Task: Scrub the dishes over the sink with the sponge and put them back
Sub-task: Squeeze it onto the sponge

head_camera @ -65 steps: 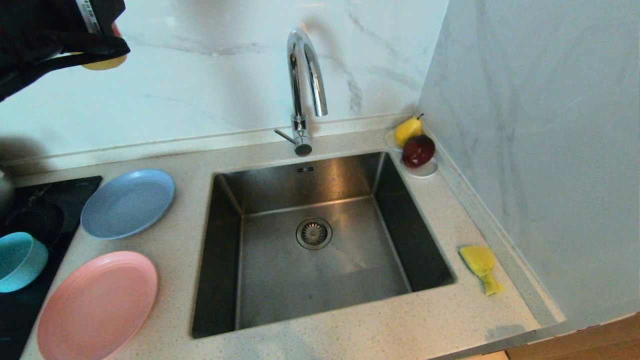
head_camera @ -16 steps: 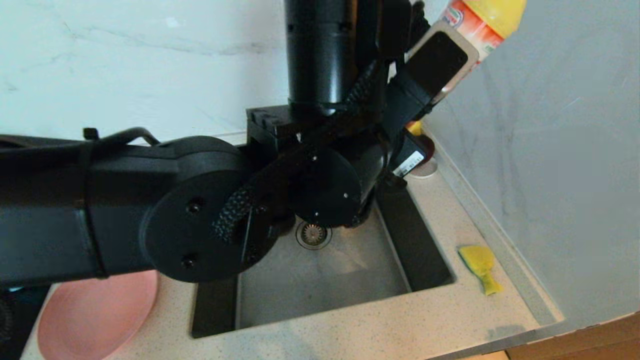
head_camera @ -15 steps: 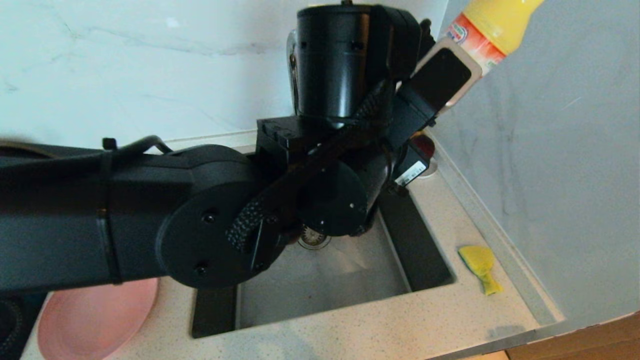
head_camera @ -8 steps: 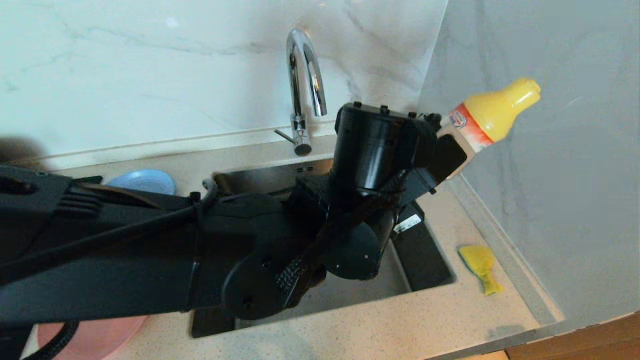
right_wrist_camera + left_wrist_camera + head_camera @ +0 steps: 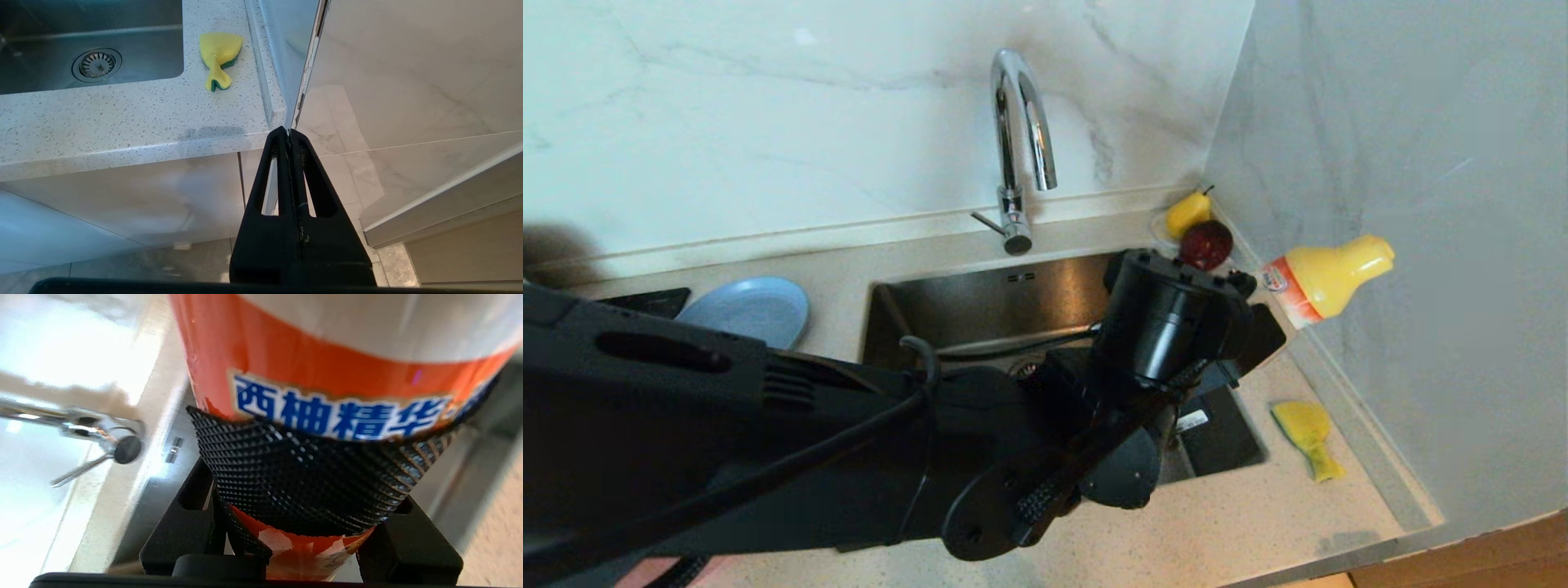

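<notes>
My left gripper (image 5: 1262, 320) is shut on the base of a dish-soap bottle (image 5: 1327, 278) with a yellow top and an orange label (image 5: 310, 363). The bottle lies almost level, its yellow top toward the right wall, above the counter at the sink's (image 5: 980, 298) right rim. One ribbed pad (image 5: 306, 473) presses on the label. The bent yellow-green sponge (image 5: 1305, 433) (image 5: 218, 53) lies on the counter right of the sink, nearer me than the bottle. Left of the sink, the blue plate (image 5: 747, 306) shows partly. My left arm hides the pink plate and the bowl. Shut and empty, my right gripper (image 5: 289, 130) hangs below the counter's front corner.
The chrome tap (image 5: 1017, 122) arches over the sink's back edge. A yellow pear (image 5: 1188, 212) and a dark red apple (image 5: 1207, 243) sit in the back right corner. The grey side wall (image 5: 1421, 245) stands close beside the bottle. The drain (image 5: 97, 64) is seen in the basin.
My left arm has come down and toward the front right with the bottle, from high left of the tap to lower beside the right wall. The tap and fruit are uncovered again.
</notes>
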Robot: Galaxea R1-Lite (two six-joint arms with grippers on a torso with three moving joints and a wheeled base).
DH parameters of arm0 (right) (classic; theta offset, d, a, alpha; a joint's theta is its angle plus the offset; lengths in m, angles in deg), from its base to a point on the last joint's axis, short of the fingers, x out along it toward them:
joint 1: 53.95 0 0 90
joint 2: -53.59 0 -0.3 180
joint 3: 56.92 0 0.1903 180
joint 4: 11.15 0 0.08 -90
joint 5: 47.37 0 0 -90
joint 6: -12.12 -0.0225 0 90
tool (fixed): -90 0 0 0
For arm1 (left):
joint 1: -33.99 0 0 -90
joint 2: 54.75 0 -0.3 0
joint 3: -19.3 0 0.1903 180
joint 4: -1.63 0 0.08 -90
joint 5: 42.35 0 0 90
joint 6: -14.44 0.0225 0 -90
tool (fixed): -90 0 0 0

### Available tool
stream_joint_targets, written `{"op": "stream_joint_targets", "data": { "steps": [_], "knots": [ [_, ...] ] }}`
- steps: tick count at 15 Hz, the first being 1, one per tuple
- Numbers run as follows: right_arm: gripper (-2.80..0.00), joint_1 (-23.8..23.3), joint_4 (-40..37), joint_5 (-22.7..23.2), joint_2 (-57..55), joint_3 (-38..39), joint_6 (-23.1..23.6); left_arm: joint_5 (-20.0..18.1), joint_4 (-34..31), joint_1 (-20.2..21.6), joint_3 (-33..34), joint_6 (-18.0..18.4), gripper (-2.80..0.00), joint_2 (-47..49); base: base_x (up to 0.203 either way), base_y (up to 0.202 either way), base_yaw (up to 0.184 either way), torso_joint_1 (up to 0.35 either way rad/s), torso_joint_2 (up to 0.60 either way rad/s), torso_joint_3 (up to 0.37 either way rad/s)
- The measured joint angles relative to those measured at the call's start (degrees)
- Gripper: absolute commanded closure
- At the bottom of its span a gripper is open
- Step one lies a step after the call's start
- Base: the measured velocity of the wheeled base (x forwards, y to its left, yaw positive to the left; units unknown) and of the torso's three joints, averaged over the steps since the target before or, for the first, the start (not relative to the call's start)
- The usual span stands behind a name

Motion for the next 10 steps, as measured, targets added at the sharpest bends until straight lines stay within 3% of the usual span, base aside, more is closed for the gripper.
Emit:
{"op": "stream_joint_targets", "data": {
  "steps": [10],
  "knots": [
    [0.00, 0.02, 0.01, 0.02, 0.00, -0.02, -0.02, -0.36, -0.38, -0.07, 1.96, 6.17, 0.00, 2.81, 0.000, 0.000, 0.000, 0.000, 0.00, 0.000]
  ]
}}
